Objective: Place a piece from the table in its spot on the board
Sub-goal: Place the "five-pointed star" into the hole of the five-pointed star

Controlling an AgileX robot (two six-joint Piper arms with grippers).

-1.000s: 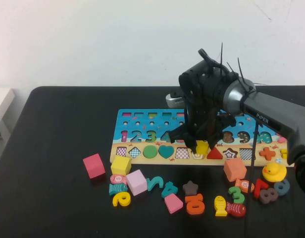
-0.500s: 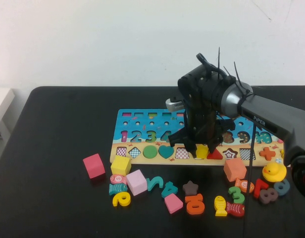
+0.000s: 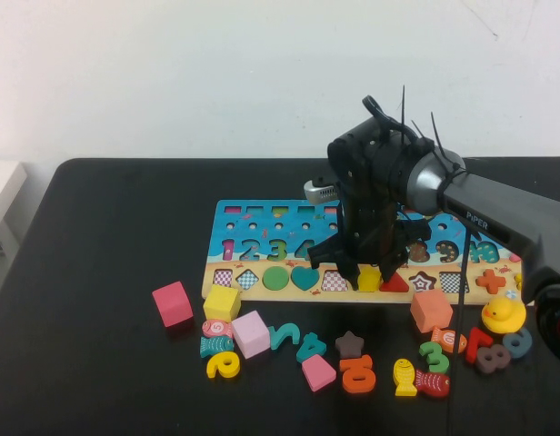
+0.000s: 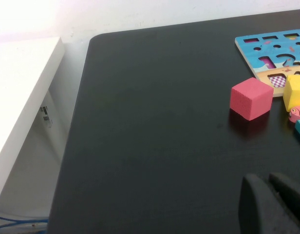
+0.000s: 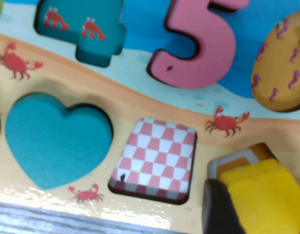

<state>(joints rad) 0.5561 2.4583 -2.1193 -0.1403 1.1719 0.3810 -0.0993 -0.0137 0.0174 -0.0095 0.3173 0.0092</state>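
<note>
My right gripper (image 3: 368,271) reaches down over the front row of the puzzle board (image 3: 262,227) and is shut on a yellow block (image 3: 369,279). In the right wrist view the yellow block (image 5: 264,195) sits partly over a grey-and-orange patterned slot (image 5: 227,163), with one dark finger (image 5: 219,209) against its side. A red-checked empty slot (image 5: 157,156) and a teal heart (image 5: 52,139) lie beside it. My left gripper (image 4: 268,184) is shut and empty, high over bare black table, far from the board; it is out of the high view.
Loose pieces lie in front of the board: a pink cube (image 3: 173,302), a yellow cube (image 3: 222,302), a light pink cube (image 3: 251,333), an orange cube (image 3: 432,310), a yellow duck (image 3: 504,314), numbers and fish. A white shelf (image 4: 18,97) stands left of the table.
My right gripper has shifted slightly left and lowered the yellow block closer onto the board's front row. The left arm has not moved.
</note>
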